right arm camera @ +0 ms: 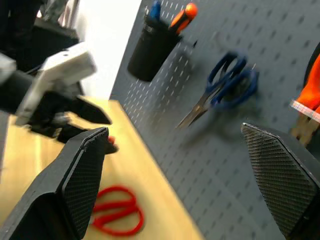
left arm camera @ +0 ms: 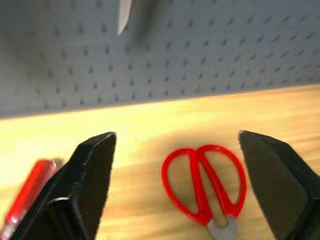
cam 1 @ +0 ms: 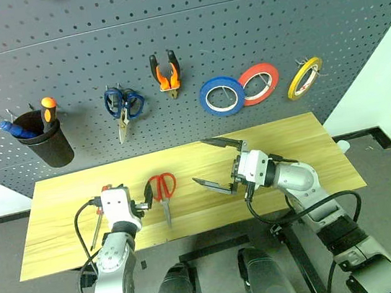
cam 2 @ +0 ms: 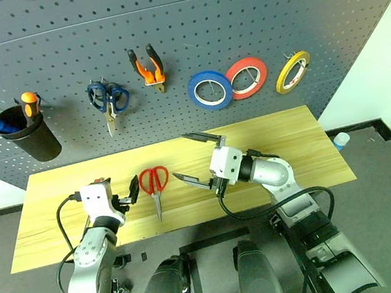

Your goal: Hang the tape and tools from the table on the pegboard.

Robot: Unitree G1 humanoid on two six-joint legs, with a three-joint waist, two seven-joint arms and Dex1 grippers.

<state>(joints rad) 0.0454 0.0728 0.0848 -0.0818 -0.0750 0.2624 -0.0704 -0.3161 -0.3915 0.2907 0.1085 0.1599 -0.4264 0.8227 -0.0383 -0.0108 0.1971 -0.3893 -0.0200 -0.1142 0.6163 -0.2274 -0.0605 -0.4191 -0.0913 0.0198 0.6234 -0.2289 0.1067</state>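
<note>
Both my grippers hang spread wide and empty above the table [cam 1: 312,146]: the right gripper [cam 1: 214,164] over the middle of the tabletop, its fingers turned toward my left, and the left gripper [cam 1: 139,202] low, toward the left end. On the pegboard [cam 1: 250,15] behind the tabletop's far edge, the orange-and-black pliers [cam 1: 166,73] and the yellow tape [cam 1: 304,77] already hang on hooks, the tape at the right end of a row with a red-orange roll [cam 1: 259,83] and a blue roll [cam 1: 222,96]. Blue-handled scissors [cam 1: 123,106] hang left of the pliers. A black cup [cam 1: 48,142] on the board's left side holds an orange-capped tool [cam 1: 48,110] and a blue-handled one [cam 1: 17,129]. Red-handled scissors [cam 1: 163,192] lie flat on the tabletop just beside my left gripper, handles toward the board. The red-handled screwdriver [left arm camera: 29,192] lies at that gripper's other side.
</note>
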